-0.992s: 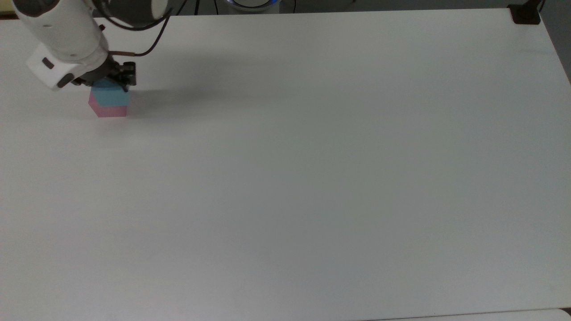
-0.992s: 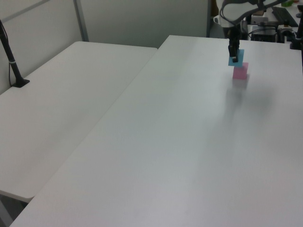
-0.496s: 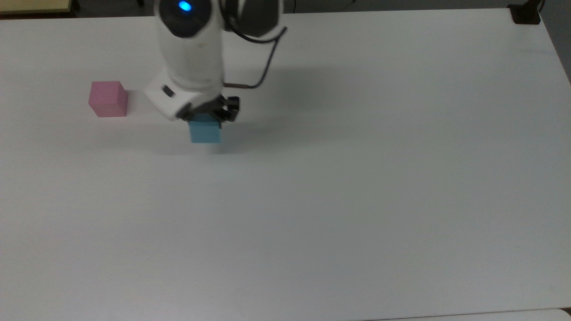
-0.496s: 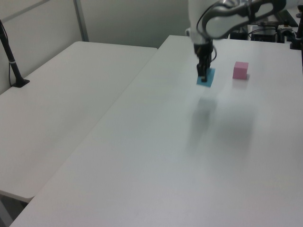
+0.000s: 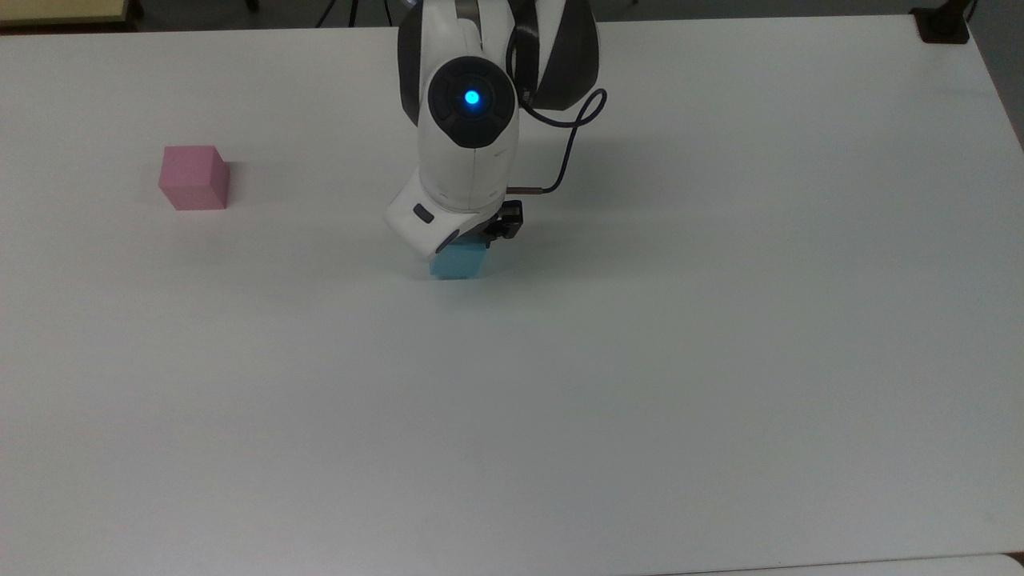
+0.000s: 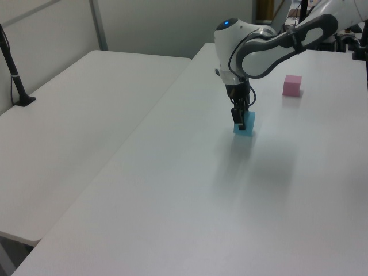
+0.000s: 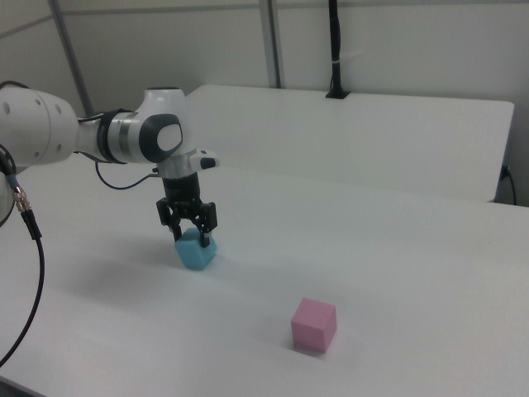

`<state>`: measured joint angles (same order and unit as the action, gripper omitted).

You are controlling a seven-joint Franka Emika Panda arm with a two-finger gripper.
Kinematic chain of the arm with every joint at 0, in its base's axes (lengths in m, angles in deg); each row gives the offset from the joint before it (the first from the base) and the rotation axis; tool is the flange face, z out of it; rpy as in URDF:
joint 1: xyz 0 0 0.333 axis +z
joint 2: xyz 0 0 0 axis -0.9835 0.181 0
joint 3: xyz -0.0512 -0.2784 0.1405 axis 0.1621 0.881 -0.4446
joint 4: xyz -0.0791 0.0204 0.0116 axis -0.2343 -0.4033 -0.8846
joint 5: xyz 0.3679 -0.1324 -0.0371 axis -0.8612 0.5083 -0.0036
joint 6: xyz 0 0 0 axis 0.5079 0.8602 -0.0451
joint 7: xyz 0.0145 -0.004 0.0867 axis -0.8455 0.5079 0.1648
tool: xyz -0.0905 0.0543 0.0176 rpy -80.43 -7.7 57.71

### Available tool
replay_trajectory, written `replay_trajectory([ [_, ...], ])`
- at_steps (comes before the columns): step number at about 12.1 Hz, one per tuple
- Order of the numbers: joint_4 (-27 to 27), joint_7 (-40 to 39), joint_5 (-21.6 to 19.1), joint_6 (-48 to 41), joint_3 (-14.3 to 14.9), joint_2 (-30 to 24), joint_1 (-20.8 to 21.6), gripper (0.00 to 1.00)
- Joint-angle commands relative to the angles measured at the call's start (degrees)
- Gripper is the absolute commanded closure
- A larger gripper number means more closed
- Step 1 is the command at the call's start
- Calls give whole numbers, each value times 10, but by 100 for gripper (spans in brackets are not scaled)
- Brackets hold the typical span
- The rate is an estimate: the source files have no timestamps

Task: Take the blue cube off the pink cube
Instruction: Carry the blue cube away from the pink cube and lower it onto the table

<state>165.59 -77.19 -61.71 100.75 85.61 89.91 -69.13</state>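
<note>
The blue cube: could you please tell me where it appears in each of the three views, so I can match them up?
Top view: the blue cube sits just left of centre, under the gripper.
Left view: right of centre, upper half, at the gripper's tips.
Right view: left of centre, mid-height, on the table.
Shared landmark: the pink cube, standing apart from it in every view.

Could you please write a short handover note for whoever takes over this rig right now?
Gripper: opening around the blue cube, which sits at or just above the table; contact with the surface cannot be told.
Pink cube: alone on the table, well toward the top view's left, apart from the blue cube.
Done: blue cube is off the pink cube.
Left: probably just finish opening the gripper and lift the arm away.
</note>
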Motion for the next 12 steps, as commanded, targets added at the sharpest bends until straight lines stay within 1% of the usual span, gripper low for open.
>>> replay_trajectory([
  [1, 5, 26, -9, -29, 10, -37, 16, 0],
  [4, 5, 53, -7, -101, 11, -141, 14, 0],
  [6, 6, 46, -8, -149, 17, -207, -1, 0],
  [8, 6, 41, -7, -175, 15, -241, -19, 0],
  [9, 8, 28, -9, -180, 9, -255, -42, 0],
  [10, 10, 12, -10, -180, 6, -267, -51, 0],
  [12, 8, 11, -16, -185, 11, -269, -51, 0],
])
